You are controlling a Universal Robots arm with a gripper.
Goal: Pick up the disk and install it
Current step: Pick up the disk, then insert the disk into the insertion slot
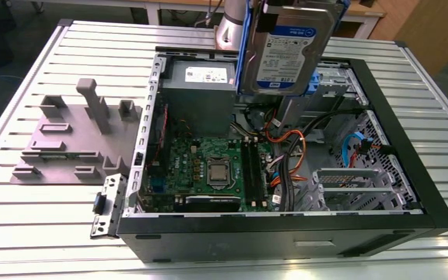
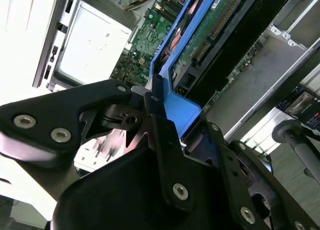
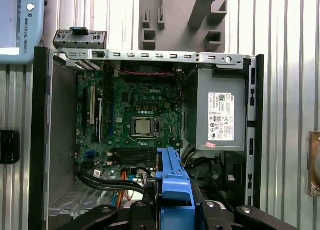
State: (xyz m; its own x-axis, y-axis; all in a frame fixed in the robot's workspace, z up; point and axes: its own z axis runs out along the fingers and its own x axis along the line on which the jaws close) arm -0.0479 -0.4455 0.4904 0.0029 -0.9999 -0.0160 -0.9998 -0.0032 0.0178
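While my tool (image 2: 180,115) hangs above the open computer case (image 1: 415,181), its fingers are pressed onto the blue end tab of the disk (image 1: 290,49), pinching it from both sides. Disk hangs straight down from the tool. Label side faces the exterior view; circuit-board side shows in the second wrist view. Cannot tell whether its lower edge is inside the case rim. Power-supply box (image 1: 200,87) sits below the tool, just to one side of the disk. Motherboard (image 3: 135,104) lies well below. Case rests on the slatted desk (image 1: 37,221). Grey fixture (image 1: 68,134) on the desk beside the case, well apart from the tool.
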